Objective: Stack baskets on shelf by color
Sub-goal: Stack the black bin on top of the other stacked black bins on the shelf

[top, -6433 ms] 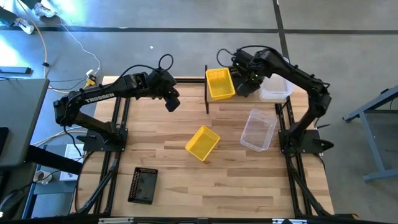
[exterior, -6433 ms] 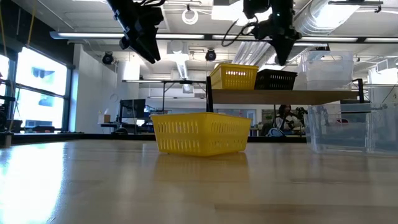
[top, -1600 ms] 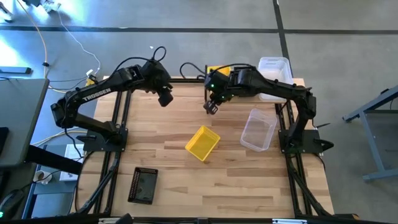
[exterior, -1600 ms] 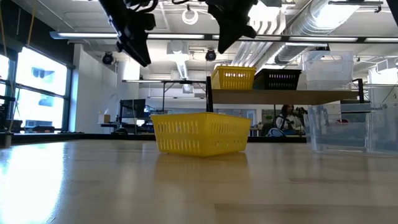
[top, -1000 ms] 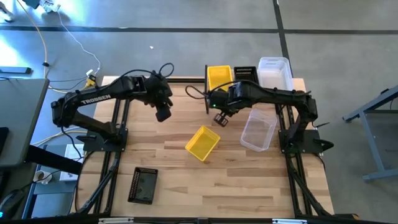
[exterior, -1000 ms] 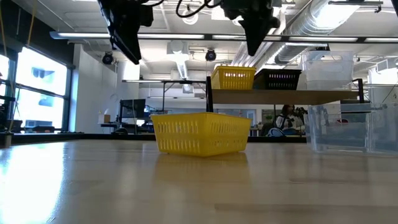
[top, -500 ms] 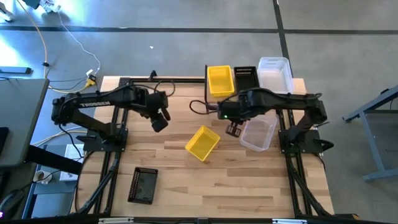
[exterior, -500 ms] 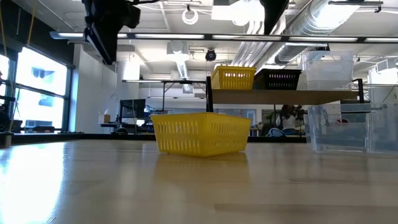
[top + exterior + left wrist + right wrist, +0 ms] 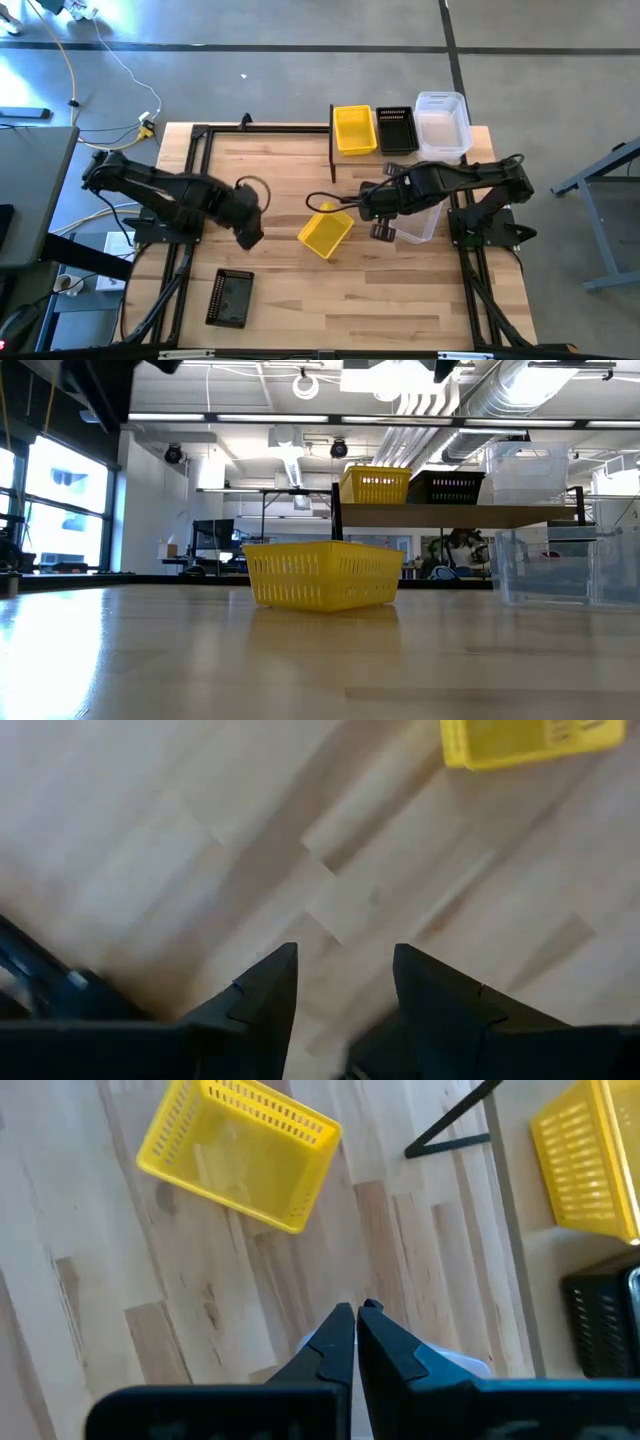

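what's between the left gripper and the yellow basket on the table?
Nothing: high view shows only bare wooden tabletop between the left gripper and the loose yellow basket. Left wrist view agrees, bare wood up to the basket.

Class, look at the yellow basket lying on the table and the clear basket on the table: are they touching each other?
Apart. The high view shows bare wood between the yellow basket and the clear basket; the low view shows an open gap between them too.
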`<action>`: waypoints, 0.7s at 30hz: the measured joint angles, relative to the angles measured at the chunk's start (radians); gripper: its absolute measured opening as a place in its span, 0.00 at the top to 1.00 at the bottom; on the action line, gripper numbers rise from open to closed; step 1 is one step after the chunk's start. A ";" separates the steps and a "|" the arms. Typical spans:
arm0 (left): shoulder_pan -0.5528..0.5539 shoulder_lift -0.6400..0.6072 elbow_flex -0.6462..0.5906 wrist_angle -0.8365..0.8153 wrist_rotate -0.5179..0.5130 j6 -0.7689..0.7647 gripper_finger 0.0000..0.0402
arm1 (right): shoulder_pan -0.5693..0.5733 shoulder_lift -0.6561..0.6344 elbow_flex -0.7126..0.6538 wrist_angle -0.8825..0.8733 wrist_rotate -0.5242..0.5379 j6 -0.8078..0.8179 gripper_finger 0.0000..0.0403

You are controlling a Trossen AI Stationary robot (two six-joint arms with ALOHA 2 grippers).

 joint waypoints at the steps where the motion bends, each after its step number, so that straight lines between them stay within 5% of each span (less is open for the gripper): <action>1: -0.034 0.000 0.000 0.000 0.001 -0.052 0.61 | 0.001 0.000 0.000 0.000 0.000 -0.009 0.99; 21: -0.606 0.068 0.000 0.011 0.018 -0.798 0.61 | -0.080 0.000 0.000 0.006 -0.004 -0.147 0.99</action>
